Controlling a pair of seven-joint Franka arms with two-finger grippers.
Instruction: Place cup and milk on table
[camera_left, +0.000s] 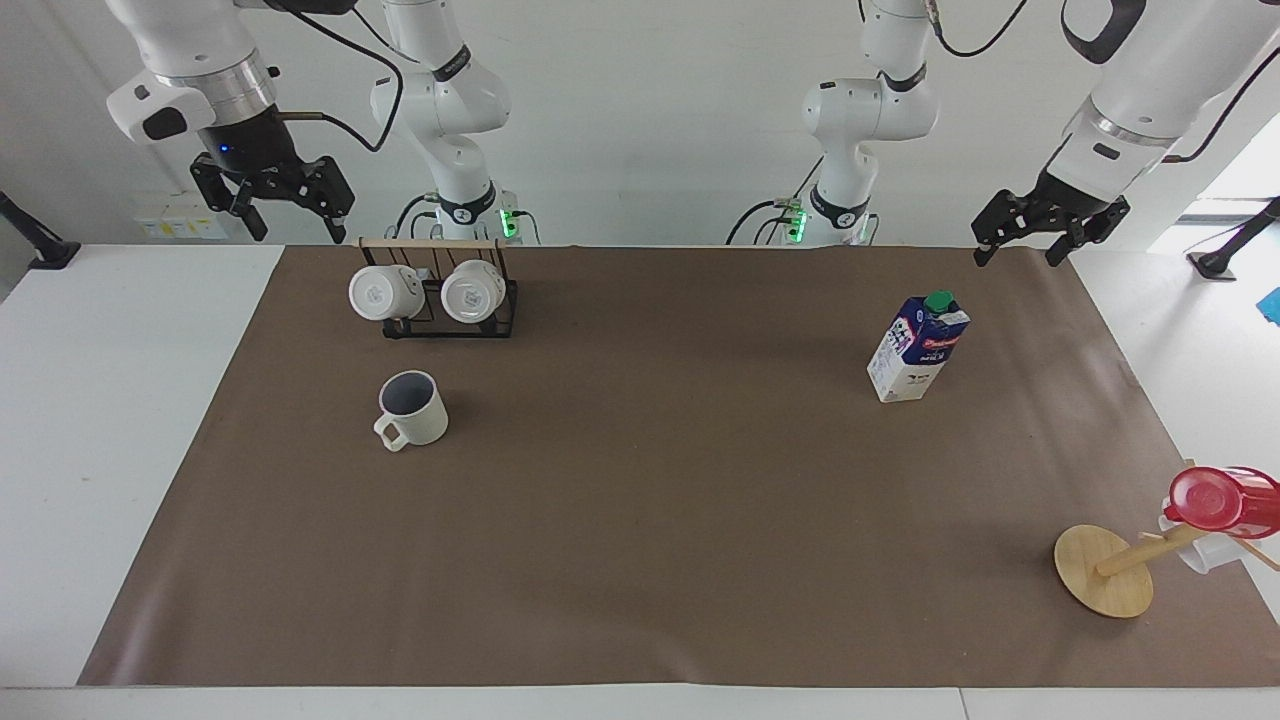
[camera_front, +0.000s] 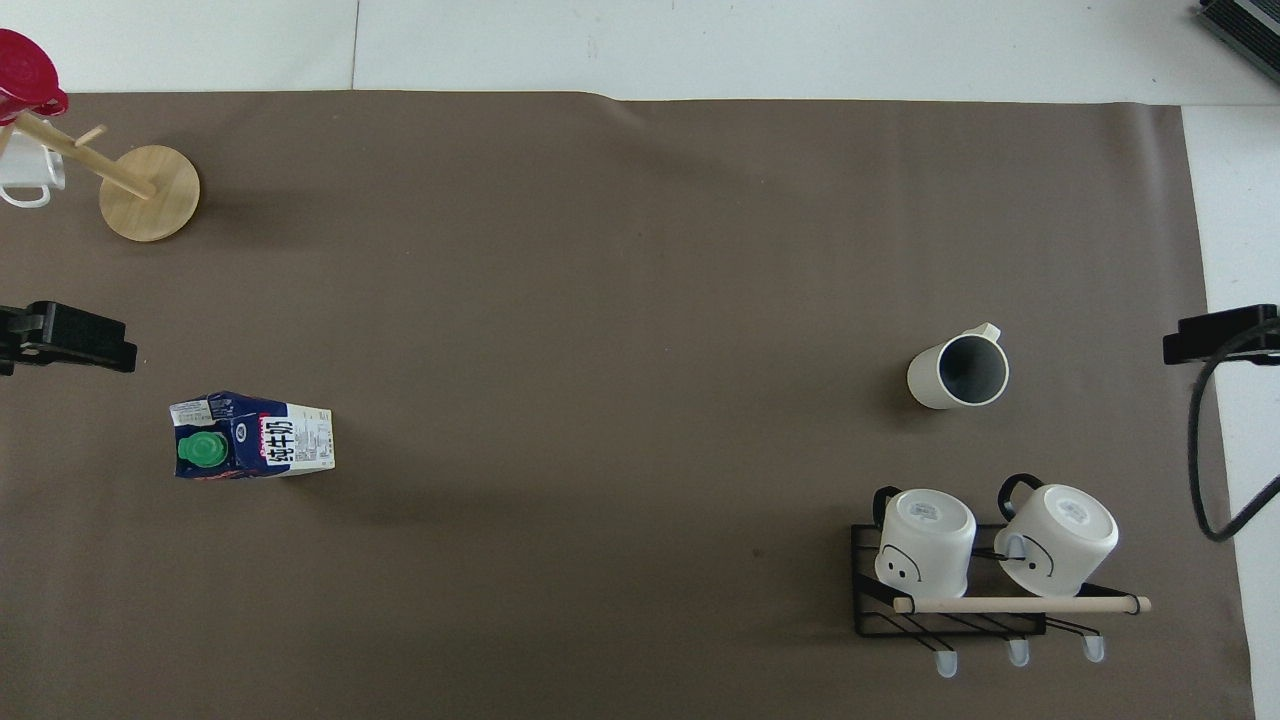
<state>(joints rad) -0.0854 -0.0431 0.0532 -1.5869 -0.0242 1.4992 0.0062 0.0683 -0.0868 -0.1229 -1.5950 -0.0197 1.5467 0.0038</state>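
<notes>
Facing view: cup (camera_left: 412, 408) and milk (camera_left: 917, 348) stand upright on the table (camera_left: 640, 520); left gripper (camera_left: 1050, 235) and right gripper (camera_left: 275, 200) hang above, fingers open and empty.

Inventory, by count:
- One cream cup (camera_left: 412, 407).
- One milk carton (camera_left: 917, 347).
- Two white mugs (camera_left: 385, 292) on one black wire rack (camera_left: 450, 322).
- One red cup (camera_left: 1224, 499) and one white mug (camera_front: 28, 172) on one wooden peg stand (camera_left: 1103, 570).
- One brown mat (camera_left: 640, 500).
- Two grippers.

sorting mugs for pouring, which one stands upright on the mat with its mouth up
The cream mug with the dark inside; the two white mugs hang sideways on the black rack.
</notes>
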